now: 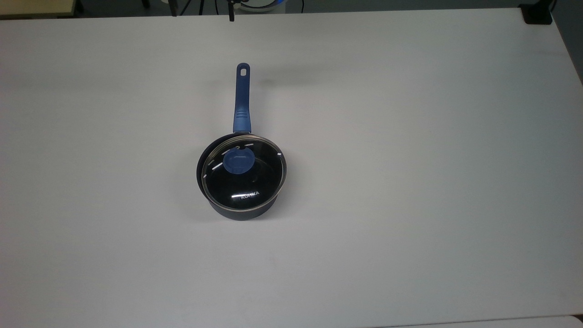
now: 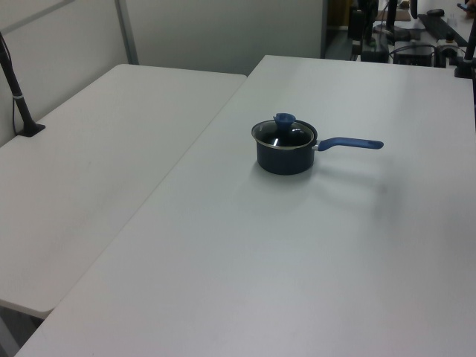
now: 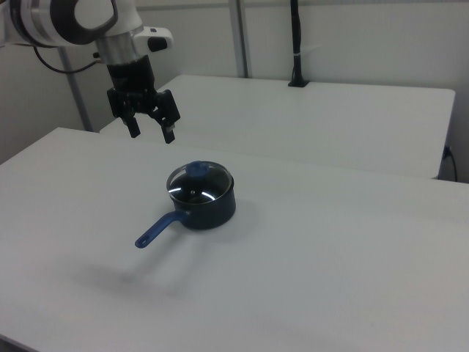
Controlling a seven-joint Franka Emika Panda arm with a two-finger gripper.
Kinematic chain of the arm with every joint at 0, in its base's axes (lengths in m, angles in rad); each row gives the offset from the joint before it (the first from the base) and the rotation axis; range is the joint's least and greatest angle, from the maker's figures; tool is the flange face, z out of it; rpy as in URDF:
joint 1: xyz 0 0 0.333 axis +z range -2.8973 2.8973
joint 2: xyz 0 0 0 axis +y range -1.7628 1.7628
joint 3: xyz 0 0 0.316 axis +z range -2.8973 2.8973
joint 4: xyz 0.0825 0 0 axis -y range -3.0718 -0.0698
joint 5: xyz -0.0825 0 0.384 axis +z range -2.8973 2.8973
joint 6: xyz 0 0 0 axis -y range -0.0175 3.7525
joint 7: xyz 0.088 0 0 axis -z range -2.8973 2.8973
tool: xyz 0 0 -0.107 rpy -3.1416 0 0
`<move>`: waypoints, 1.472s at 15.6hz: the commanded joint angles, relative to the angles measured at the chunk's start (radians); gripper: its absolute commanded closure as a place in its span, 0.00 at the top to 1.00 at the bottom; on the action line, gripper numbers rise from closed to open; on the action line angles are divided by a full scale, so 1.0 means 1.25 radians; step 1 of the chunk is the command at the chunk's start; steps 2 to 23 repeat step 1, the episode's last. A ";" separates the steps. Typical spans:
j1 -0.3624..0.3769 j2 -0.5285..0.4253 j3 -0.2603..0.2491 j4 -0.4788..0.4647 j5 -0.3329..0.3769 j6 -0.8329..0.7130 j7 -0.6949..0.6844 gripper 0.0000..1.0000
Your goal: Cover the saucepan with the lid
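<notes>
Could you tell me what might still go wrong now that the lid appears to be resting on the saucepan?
Two risks, as I judge them. In the top view the lid looks shifted toward the top view's right of the saucepan, so it may not be fully seated and could slip if bumped. The long blue handle sticks out across the table, so it could get clipped by a low pass. The end effector hangs open, raised well clear.

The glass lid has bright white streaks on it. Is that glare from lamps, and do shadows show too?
Likely glare: in the top view the lid carries short white streaks near its rim; in the right view a bright arc sits on the glass. Soft shadows show too: a faint grey smudge on the table by the handle's end in the top view, another beside the saucepan in the left view.
</notes>
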 commanded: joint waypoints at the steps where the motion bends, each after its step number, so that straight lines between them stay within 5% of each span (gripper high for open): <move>1: 0.005 -0.011 -0.004 -0.011 -0.011 0.016 -0.015 1.00; 23: 0.005 -0.011 -0.004 -0.011 -0.011 0.016 -0.015 1.00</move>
